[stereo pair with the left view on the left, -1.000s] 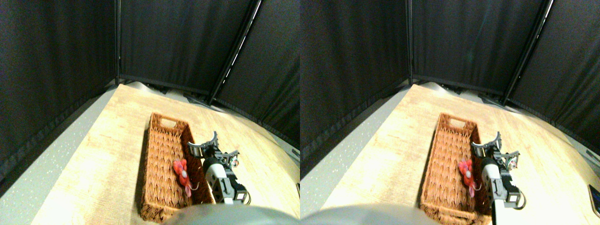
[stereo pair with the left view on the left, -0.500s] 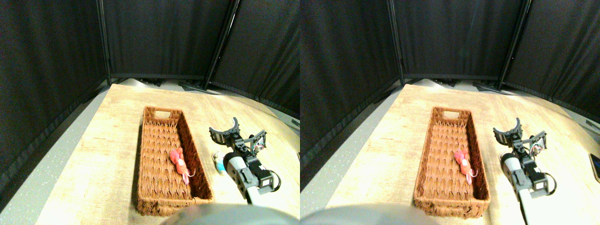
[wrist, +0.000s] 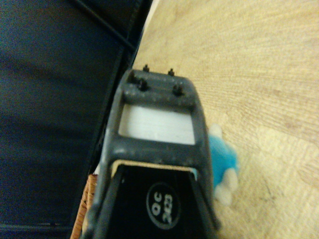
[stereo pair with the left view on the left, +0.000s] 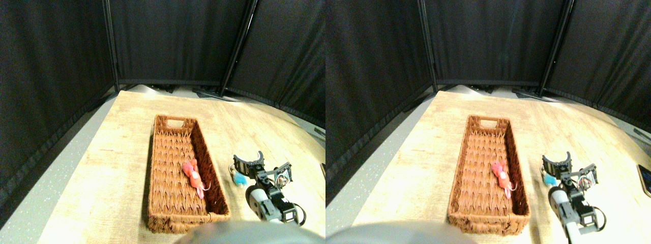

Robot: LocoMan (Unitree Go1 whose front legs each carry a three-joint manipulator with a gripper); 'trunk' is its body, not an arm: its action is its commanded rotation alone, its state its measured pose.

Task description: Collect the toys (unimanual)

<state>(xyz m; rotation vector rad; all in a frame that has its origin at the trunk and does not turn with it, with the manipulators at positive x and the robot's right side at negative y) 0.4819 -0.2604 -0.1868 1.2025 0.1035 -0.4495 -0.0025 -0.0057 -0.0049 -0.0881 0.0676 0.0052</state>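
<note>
The right gripper (stereo pair with the left view on the left: 264,165) hangs low over the wooden table (stereo pair with the left view on the left: 117,147) with its jaws spread wide apart and nothing between them; one curved dark jaw stands up nearer the basket, the other reaches out toward the far side of the table. A blue toy (stereo pair with the left view on the left: 239,177) lies on the table just beside the nearer jaw, on its basket side, outside the gap between the jaws, and I cannot tell whether the jaw touches it. In the wrist view the same blue toy (wrist: 222,162), with white ends, shows partly hidden behind the dark jaw frame, resting on the wood. A red toy (stereo pair with the left view on the left: 192,173) with a thin string tail lies inside the long woven basket (stereo pair with the left view on the left: 175,134), close to the wall that faces the gripper. Black curtains (stereo pair with the left view on the left: 173,40) close off the space beyond the table
</note>
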